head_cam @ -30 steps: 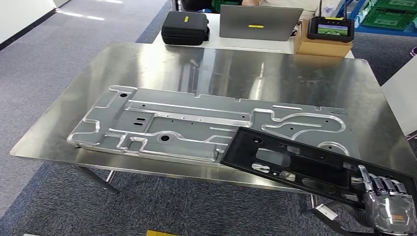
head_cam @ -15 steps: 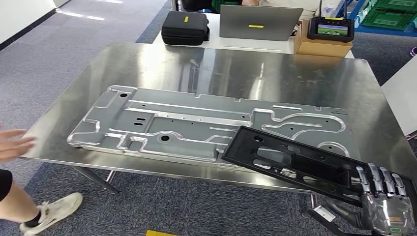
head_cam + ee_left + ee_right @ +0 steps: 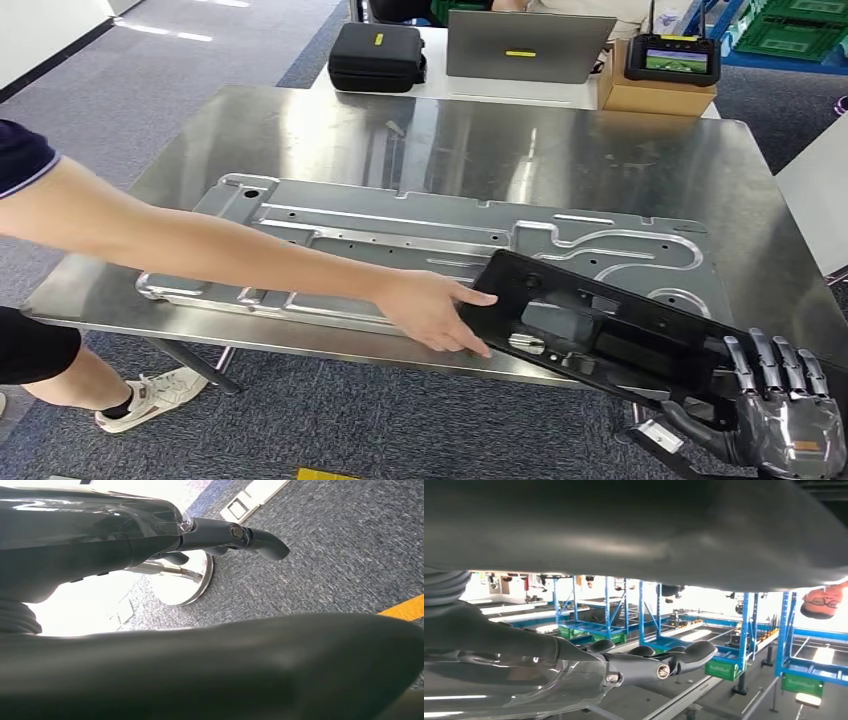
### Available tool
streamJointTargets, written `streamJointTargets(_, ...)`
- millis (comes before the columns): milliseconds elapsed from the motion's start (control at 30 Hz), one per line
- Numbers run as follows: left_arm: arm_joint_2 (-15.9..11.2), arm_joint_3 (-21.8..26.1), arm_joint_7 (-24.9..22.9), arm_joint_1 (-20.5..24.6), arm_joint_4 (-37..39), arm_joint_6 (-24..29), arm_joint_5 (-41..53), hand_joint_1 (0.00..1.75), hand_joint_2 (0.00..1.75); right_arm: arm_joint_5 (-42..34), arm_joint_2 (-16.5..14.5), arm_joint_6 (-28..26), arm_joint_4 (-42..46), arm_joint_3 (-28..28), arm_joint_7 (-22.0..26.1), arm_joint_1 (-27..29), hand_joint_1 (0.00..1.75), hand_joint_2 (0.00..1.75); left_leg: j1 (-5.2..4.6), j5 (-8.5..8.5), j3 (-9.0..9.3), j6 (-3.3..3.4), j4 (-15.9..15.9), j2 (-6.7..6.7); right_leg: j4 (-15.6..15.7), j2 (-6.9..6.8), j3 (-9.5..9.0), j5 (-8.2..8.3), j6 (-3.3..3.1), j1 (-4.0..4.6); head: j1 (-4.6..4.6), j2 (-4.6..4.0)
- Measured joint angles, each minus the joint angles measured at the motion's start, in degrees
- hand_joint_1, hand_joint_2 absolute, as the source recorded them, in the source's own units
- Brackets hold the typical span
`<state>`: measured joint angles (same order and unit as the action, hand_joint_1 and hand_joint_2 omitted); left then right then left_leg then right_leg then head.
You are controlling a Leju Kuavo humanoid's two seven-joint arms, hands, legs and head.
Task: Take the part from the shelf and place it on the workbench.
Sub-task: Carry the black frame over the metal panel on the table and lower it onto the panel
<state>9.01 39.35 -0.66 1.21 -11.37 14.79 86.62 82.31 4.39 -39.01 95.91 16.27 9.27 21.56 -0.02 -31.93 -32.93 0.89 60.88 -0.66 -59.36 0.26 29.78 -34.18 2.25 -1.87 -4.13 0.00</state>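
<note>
The black part (image 3: 600, 335), a long flat moulded panel, lies at an angle on the steel workbench (image 3: 480, 140). It overlaps a large grey metal plate (image 3: 400, 240), and its right end juts past the near edge. My right hand (image 3: 785, 410) is at that overhanging end with its fingers straight and spread, holding nothing; the right wrist view shows the right hand (image 3: 649, 665) with nothing in it. A person's hand (image 3: 430, 310) grips the part's left end. In the left wrist view my left hand (image 3: 235, 535) hangs over carpet, empty.
Behind the workbench a white table carries a black case (image 3: 378, 57), a laptop (image 3: 528, 45) and a handheld controller (image 3: 672, 57) on a cardboard box (image 3: 657, 95). The person's arm crosses the bench's near left; their shoe (image 3: 150, 395) is on the carpet.
A person has stepped in from the left and reached across to grasp the black part's left end. My right hand's fingers have lifted off the part's right end and straightened.
</note>
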Motion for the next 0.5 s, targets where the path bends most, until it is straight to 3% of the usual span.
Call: streamJointTargets(500,-0.27,0.16,0.02,0.05,0.00,-0.37,0.00,0.00,0.00,0.72,0.05,0.00,1.49,-0.43,0.13,0.49,0.00,0.00,0.00,0.00,0.00,0.00,0.00,0.00,0.00,0.00,0.00,0.00,0.00,0.00,0.00,0.00)
